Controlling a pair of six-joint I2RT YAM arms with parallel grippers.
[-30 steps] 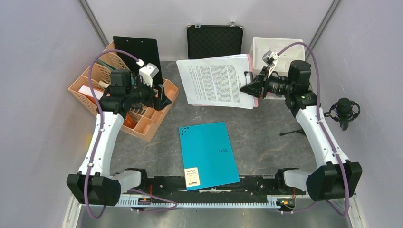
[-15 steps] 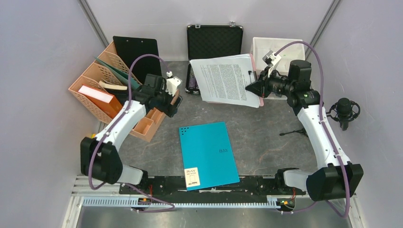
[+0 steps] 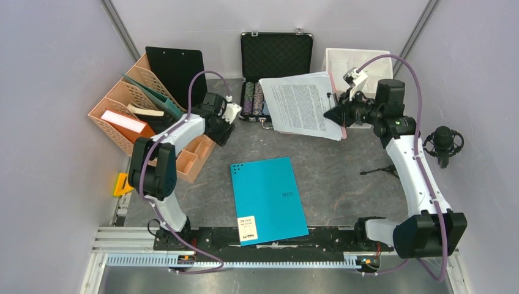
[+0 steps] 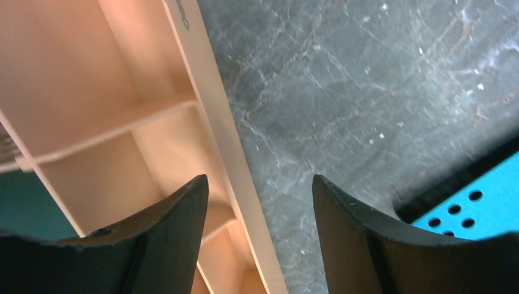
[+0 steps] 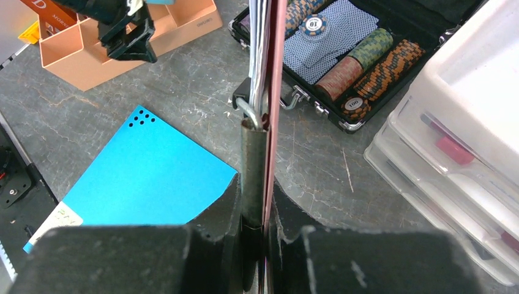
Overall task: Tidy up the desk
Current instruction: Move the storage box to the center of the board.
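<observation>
The desk [image 3: 349, 177] is a dark grey mottled tabletop. My right gripper [image 3: 335, 115] is shut on a pink clipboard [image 3: 303, 104] loaded with printed sheets, holding it off the desk in front of the black case. In the right wrist view the clipboard [image 5: 269, 73] runs edge-on out of that gripper [image 5: 264, 202]. My left gripper [image 3: 221, 135] hangs open and empty over the right edge of the orange organiser [image 3: 131, 104]. In the left wrist view the organiser's rim [image 4: 214, 122] passes under the gap of this gripper [image 4: 260, 184]. A teal folder [image 3: 268, 197] lies flat at the front centre.
An open black case [image 3: 275, 52] with poker chips [image 3: 254, 104] stands at the back. A white drawer box [image 3: 358, 61] sits back right, a microphone [image 3: 444, 144] at the right wall. A black clipboard [image 3: 177, 67] stands behind the organiser, and a yellow object [image 3: 122, 184] lies by the left wall.
My right gripper carried the clipboard to the right, uncovering the poker chips. My left arm swung from over the organiser to its right edge, and its jaws narrowed somewhat.
</observation>
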